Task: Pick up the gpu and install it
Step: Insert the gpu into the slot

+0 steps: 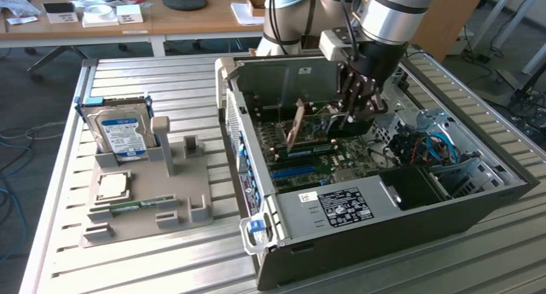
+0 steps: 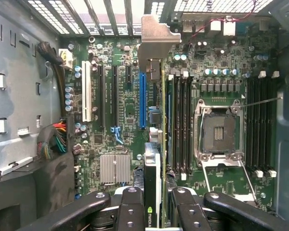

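Wrist view: gpu (image 2: 153, 185) seen edge-on, both faces hidden; its near end and the fingers (image 2: 130, 211) are cut off by the frame edge. Exterior view: arm (image 1: 388, 13) cut off at the top edge; case label (image 1: 341, 208) print too small to read.

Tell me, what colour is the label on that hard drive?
Blue with white; the label shows best in the exterior view.

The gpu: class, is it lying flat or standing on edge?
On edge. The gpu stands vertically in the claw over the motherboard; whether seated, cannot tell.
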Motion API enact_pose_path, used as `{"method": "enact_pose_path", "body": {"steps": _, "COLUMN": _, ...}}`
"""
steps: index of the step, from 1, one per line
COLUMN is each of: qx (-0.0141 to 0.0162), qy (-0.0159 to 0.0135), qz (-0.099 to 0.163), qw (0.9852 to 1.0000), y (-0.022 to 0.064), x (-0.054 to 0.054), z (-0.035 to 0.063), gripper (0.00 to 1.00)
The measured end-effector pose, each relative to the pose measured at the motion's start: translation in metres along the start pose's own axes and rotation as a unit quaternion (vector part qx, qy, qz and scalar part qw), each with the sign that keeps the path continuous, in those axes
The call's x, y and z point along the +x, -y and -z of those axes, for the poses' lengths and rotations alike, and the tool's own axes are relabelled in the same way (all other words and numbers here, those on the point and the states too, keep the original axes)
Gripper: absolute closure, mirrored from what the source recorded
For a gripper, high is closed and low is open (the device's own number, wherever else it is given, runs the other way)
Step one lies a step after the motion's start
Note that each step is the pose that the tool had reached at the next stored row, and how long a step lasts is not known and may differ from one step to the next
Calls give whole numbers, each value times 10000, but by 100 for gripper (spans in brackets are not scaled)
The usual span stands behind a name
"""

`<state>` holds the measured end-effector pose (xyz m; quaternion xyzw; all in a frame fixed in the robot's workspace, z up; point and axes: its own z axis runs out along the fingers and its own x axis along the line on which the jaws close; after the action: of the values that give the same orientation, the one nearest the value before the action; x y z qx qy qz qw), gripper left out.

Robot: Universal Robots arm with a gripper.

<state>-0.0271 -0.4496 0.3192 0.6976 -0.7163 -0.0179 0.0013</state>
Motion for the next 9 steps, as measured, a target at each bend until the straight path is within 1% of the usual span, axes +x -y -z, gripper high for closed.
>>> {"method": "enact_pose_path", "body": {"steps": 6, "qx": 1, "qy": 2, "qz": 0, "qw": 10000, "y": -24, "x": 1, "z": -5, "gripper": 73}}
{"method": "enact_pose_path", "body": {"steps": 9, "qx": 0, "qy": 2, "qz": 1, "qw": 10000, "y": -25, "x": 19, "z": -5, "gripper": 73}}
